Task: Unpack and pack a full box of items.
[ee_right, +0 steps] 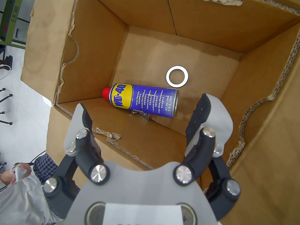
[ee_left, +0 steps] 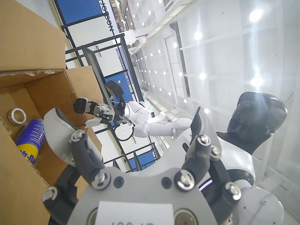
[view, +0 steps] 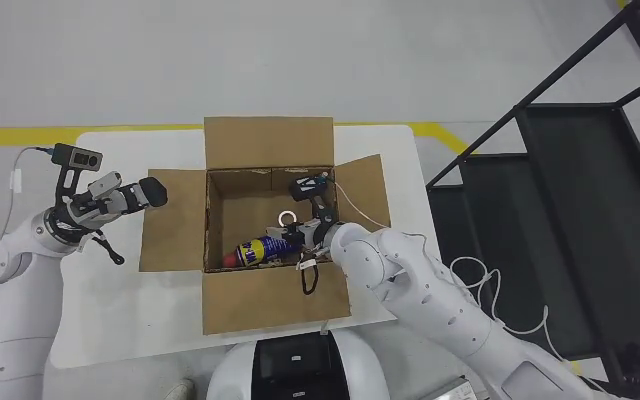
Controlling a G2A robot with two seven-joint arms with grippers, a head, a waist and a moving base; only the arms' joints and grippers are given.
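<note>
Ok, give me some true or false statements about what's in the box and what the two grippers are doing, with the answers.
1. The spray can lies on its side on the floor of the cardboard box. True.
2. The metal ring is slipped over the can's red cap. False: it lies flat on the box floor, by the can's base end.
3. The right gripper is shut on the can. False: it is open above the box and holds nothing.
4. The left gripper is open and outside the box, off to one side. True.
5. The box's top flaps are folded shut. False: all are spread open.
</note>
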